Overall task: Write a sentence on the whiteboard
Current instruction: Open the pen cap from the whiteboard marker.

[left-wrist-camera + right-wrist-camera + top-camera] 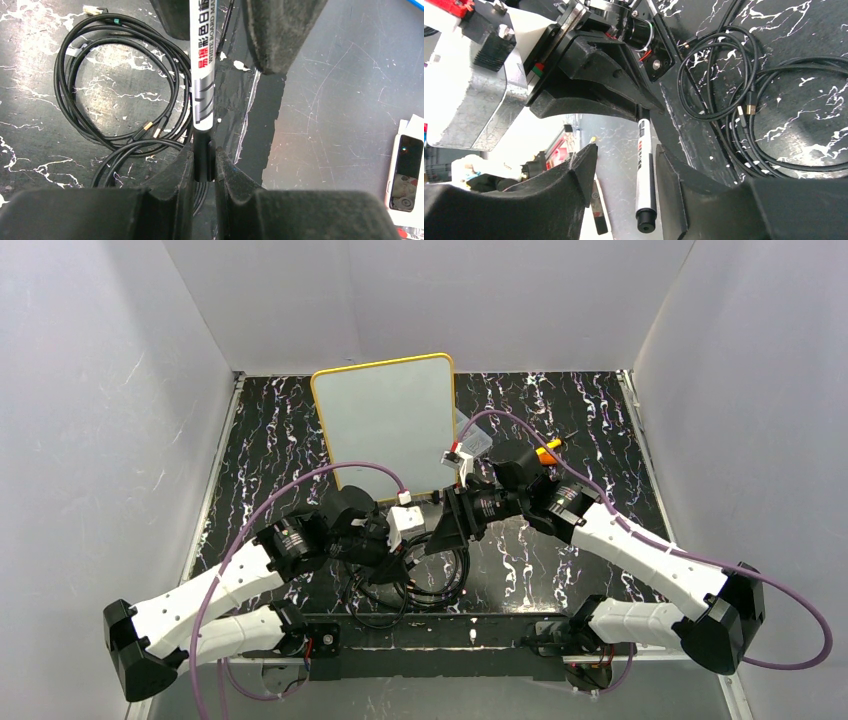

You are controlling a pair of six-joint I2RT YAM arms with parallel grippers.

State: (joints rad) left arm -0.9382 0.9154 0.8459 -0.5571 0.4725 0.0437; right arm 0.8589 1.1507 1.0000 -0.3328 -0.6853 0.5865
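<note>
The whiteboard (385, 420) stands propped up at the back middle, white with a yellow-orange frame. I see no sentence on it. My left gripper (205, 161) is shut on the black end of a white board marker (202, 75). My right gripper (626, 155) is open, with a finger on each side of the marker's white barrel (645, 170), which stands closer to the right finger. The two grippers meet just in front of the board's near edge in the top view, the left gripper (428, 538) beside the right gripper (447, 523). The grey scratched surface beyond the table's front edge shows under the marker (619, 145).
A coil of black cables (415, 580) lies on the black marbled table just in front of the grippers and also shows in the left wrist view (115, 90). An orange object (547, 453) and a small clear package (470, 445) lie right of the board. White walls enclose the table.
</note>
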